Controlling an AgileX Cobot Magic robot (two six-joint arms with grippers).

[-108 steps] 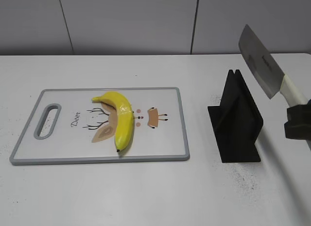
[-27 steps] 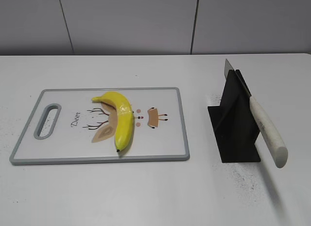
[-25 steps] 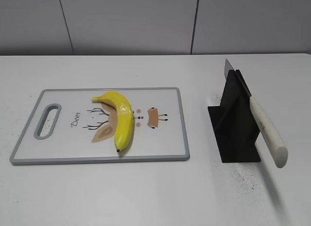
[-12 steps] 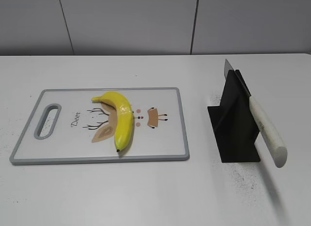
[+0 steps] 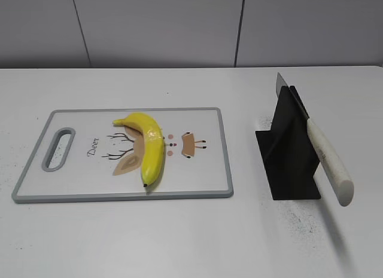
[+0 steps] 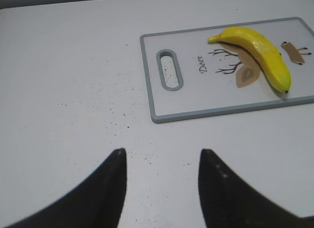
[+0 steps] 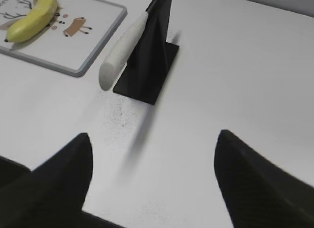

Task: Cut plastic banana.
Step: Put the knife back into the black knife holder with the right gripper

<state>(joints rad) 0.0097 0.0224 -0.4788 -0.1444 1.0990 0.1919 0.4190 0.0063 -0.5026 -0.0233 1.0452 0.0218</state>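
Two grippers sit nearest your wrist cameras, both with fingers spread wide and holding nothing: the left gripper [image 6: 161,189] over bare table [image 5: 179,242] short of the cutting board, the right gripper [image 7: 154,184] short of the knife stand. Beyond them, the plastic banana [image 5: 148,144] lies whole on the cutting board [image 5: 203,170], over its deer print. Well to the board's right, the knife [image 5: 323,155] rests slotted in the black knife stand [image 5: 287,149], white handle jutting toward you.
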